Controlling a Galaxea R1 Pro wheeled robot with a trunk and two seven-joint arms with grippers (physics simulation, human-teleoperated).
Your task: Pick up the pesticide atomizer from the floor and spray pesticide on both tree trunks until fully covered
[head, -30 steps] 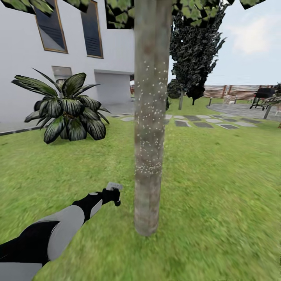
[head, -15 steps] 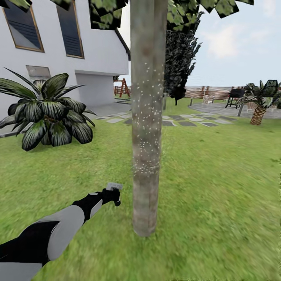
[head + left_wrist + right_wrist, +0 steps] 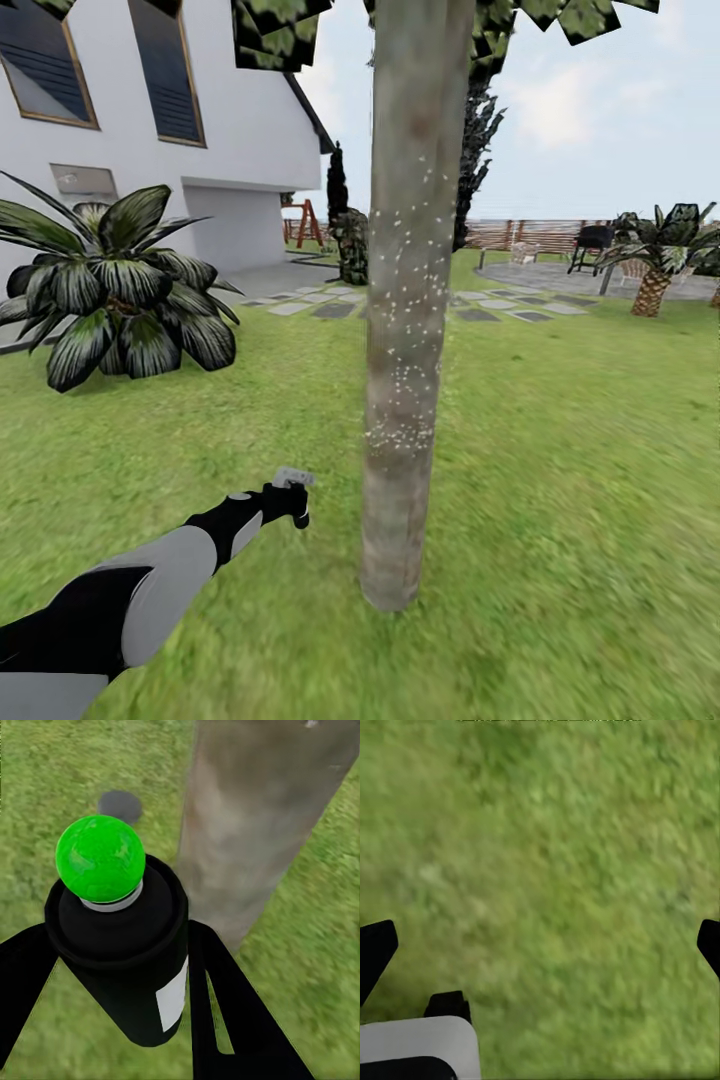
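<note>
A thick grey-brown tree trunk stands in the middle of the head view, dotted with white specks over its middle stretch. My left gripper is held low over the grass floor, just left of the trunk's base. It is shut on the pesticide atomizer, a black bottle with a white label and a green round top, upright between the two black fingers. Close behind the bottle in the left wrist view rises the trunk. My right gripper hangs open over bare grass, its fingertips far apart.
A low palm-like plant grows at the left before the white house. Stepping stones lead to a grey patio with a grill. A slat fence, a small palm and a playset stand farther back.
The whole head picture has shifted, so the camera has moved: the trunk now sits further right and more of the garden shows behind it. The left arm keeps its pose with the atomizer.
</note>
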